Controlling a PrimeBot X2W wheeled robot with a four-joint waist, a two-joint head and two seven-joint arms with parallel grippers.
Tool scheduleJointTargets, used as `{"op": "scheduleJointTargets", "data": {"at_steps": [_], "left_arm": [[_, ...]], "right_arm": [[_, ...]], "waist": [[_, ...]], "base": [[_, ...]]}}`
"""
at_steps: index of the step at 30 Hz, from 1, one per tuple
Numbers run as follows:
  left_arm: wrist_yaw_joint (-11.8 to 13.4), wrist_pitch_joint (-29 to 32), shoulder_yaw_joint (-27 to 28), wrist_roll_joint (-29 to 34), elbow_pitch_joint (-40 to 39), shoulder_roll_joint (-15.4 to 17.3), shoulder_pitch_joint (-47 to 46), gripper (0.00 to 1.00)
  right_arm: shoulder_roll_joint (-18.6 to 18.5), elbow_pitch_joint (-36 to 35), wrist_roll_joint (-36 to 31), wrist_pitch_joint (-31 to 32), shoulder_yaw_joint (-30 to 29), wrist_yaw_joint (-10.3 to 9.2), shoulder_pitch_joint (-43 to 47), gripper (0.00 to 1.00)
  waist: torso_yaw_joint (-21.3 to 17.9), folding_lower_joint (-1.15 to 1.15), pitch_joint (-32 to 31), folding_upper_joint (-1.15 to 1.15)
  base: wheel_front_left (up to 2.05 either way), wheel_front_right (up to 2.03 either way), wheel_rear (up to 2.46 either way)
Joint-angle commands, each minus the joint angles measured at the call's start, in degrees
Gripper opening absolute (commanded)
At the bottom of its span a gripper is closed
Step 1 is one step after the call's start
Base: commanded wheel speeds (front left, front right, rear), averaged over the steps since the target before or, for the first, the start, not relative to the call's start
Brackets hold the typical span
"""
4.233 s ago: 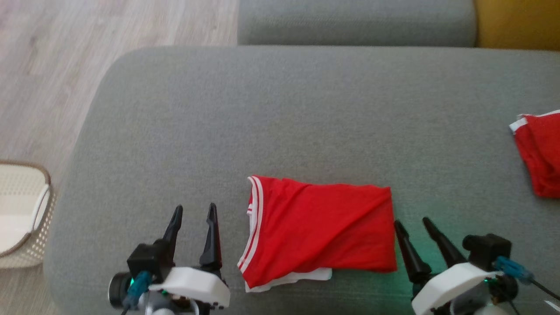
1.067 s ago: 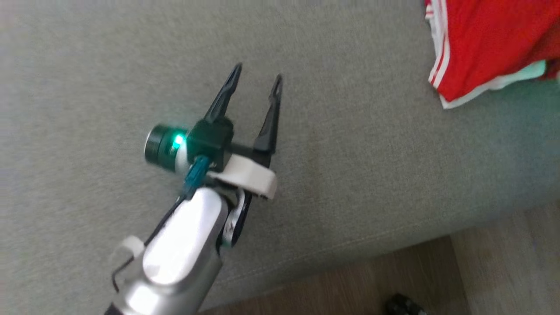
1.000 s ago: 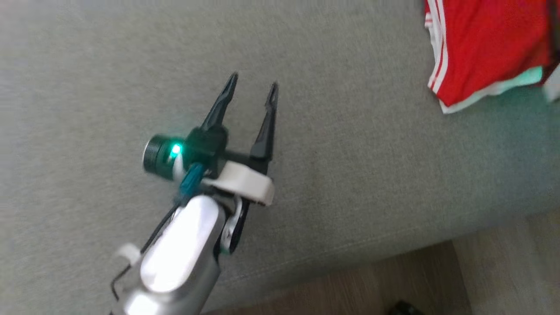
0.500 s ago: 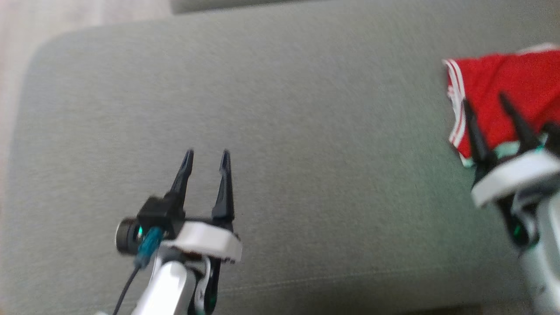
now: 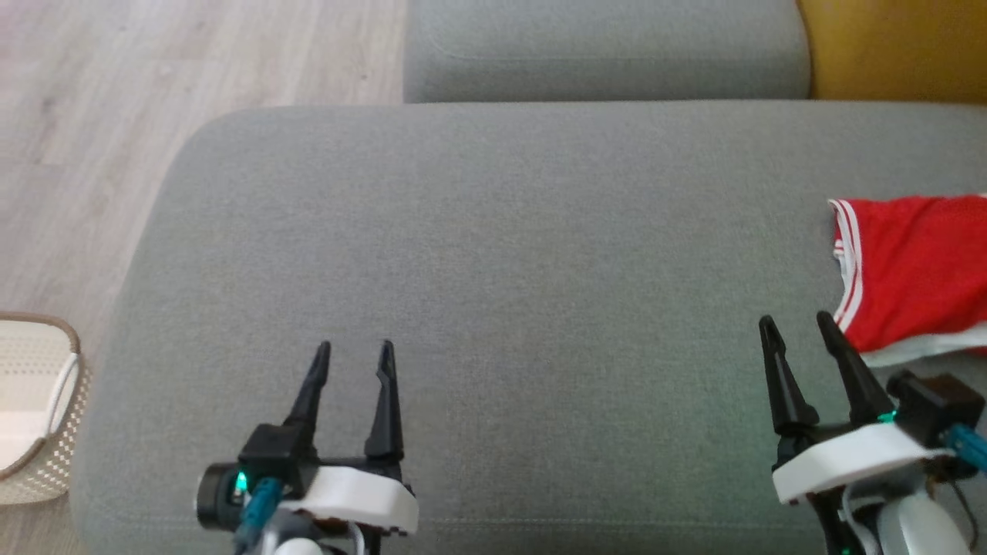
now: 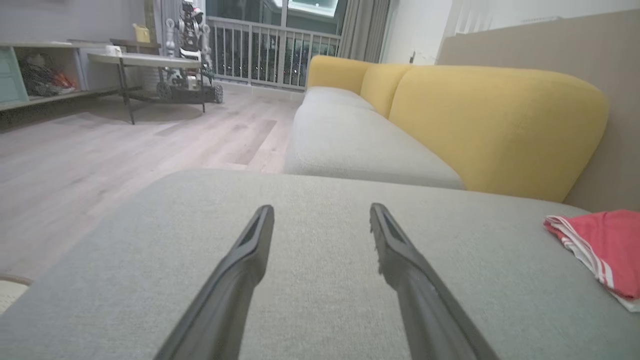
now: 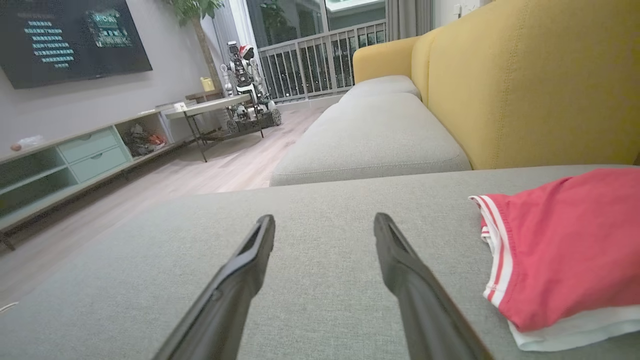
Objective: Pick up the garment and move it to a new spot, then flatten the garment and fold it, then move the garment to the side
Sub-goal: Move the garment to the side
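Since the earliest frame, the garment (image 5: pixel 917 270) has gone from between the pincers to just right of the right pincer (image 5: pixel 794 320). It lies folded on the sofa cushion (image 5: pixel 501 231). Right pincer and left pincer (image 5: pixel 354 348) both stand released, grasping nothing.

Risk, in my judgement: a rightward swing of the right pincer could snag the striped hem and spoil the fold.

Open room: bare cushion ahead of and between both pincers.

Edges: the cushion's front edge runs close behind them. Its rounded end lies left of the left pincer, with the basket (image 5: pixel 54 455) beyond.
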Motion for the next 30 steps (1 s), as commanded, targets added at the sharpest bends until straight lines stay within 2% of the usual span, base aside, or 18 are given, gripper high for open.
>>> {"op": "scheduleJointTargets", "data": {"at_steps": [1,9,18,23,27,30], "left_arm": [[0.0,-0.3,2.7,1.0,-3.4,0.1,-1.9,1.0],[-0.8,-0.3,3.4,2.0,-3.5,0.1,-0.6,1.0],[-0.8,-0.3,3.7,2.5,-2.2,0.1,-0.8,1.0],[-1.7,-0.3,3.6,2.7,-3.4,0.1,-1.0,1.0],[-1.2,-0.3,4.6,1.0,-4.8,0.1,-0.5,1.0],[-1.9,-0.3,5.1,-0.2,-6.2,0.1,0.0,1.0]], "right_arm": [[0.5,-2.5,-0.2,-0.6,0.3,-0.02,-1.1,1.0],[2.3,-4.0,-0.7,-0.2,-1.0,-0.02,0.8,1.0],[2.8,-4.6,-0.8,-0.1,-0.7,-0.02,1.3,1.0],[2.9,-4.4,-1.1,-0.3,-0.1,-0.02,1.5,1.0],[3.0,-4.5,-1.3,-0.4,0.0,-0.02,1.3,1.0],[2.9,-5.4,-2.6,-1.0,0.0,-0.02,1.4,1.0]], "waist": [[0.6,0.0,-0.5,0.0],[0.9,0.0,-0.8,0.0],[0.5,0.0,-0.9,0.0],[0.3,0.0,-1.0,0.0],[0.0,0.0,-1.0,0.0],[0.3,0.0,-0.9,0.0]], "base": [[0.0,0.0,0.0],[0.0,0.0,0.0],[0.0,0.0,0.0],[0.0,0.0,0.0],[0.0,0.0,0.0],[0.0,0.0,0.0]]}}
